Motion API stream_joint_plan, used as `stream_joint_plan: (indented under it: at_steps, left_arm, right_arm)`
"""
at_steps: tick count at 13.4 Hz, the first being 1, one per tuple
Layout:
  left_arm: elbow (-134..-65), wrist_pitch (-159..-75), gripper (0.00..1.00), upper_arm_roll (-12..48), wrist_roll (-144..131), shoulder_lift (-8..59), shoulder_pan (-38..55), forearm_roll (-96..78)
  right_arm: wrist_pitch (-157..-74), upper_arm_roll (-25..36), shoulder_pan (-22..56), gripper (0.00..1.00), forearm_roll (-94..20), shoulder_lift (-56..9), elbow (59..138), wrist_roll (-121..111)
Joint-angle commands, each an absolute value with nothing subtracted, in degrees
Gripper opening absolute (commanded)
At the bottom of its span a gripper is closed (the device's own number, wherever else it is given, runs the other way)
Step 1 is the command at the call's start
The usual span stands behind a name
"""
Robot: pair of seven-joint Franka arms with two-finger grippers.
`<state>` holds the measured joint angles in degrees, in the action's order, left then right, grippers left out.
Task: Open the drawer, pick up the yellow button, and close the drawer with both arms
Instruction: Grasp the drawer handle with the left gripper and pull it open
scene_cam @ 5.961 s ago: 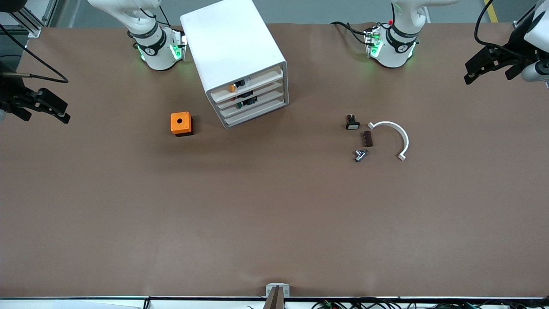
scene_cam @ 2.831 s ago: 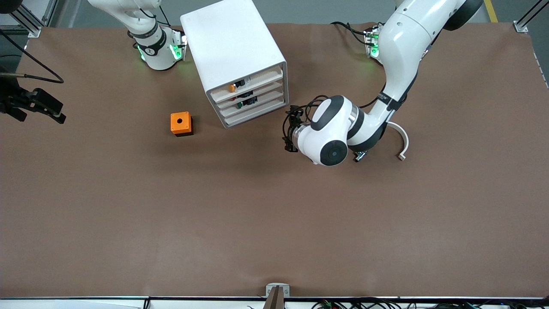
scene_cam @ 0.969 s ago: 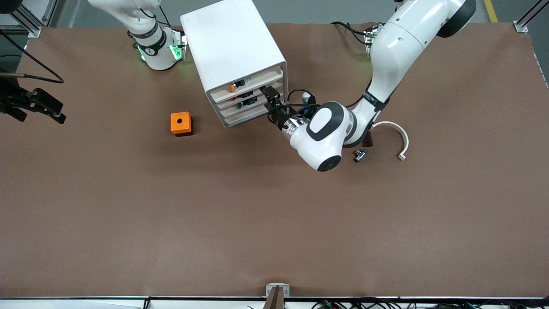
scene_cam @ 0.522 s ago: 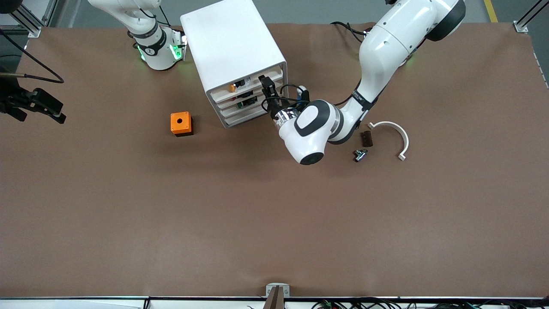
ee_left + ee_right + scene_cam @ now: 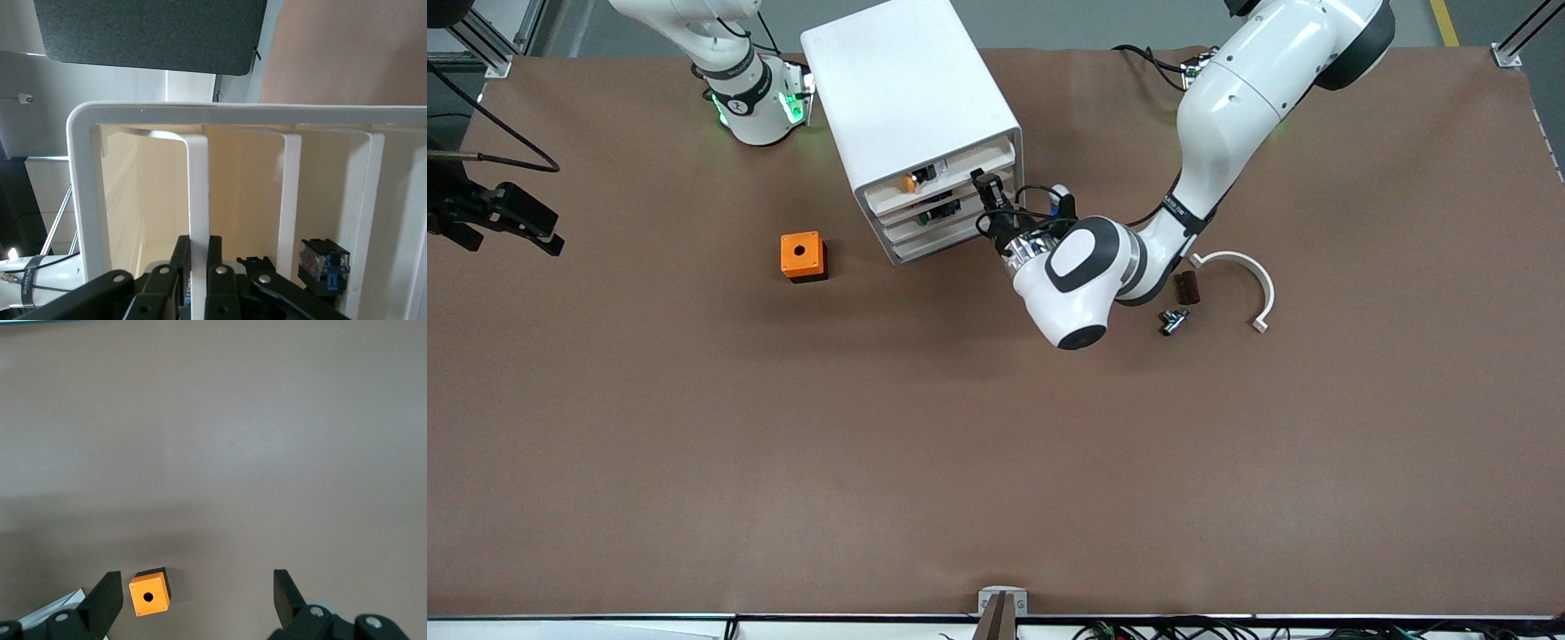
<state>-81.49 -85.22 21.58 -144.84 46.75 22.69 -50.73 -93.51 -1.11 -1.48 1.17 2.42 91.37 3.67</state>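
The left end effector is pinching the wide white plastic top drawer's front lip; slipping risks jolting the orange-capped button inside. The right end effector is waiting, spread.

A robotics lab: two white Franka arms bolted to a brown-covered tabletop, aluminium framing at its corner, loose cables, and a dark acoustic panel on the wall.

My left gripper clamps the front lip of the white top drawer, upper centre; the orange-capped button lies inside it.
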Motion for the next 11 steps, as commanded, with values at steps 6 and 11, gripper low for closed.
stream_joint_plan:
  at_steps: [6, 11]
  left_arm:
    - [-76.4, -84.4, 0.00, 19.4, -143.7, 46.9, 17.6, -51.4]
    - [-73.7, -86.2, 0.02, 14.6, -138.2, 47.0, 17.6, -51.6]
  right_arm:
    - [-94.7, -1.4, -1.8, 1.00, 1.3, 0.3, 91.5, 2.8]
    - [-94.7, -1.4, -0.9, 1.00, 1.4, -1.9, 91.7, 2.7]
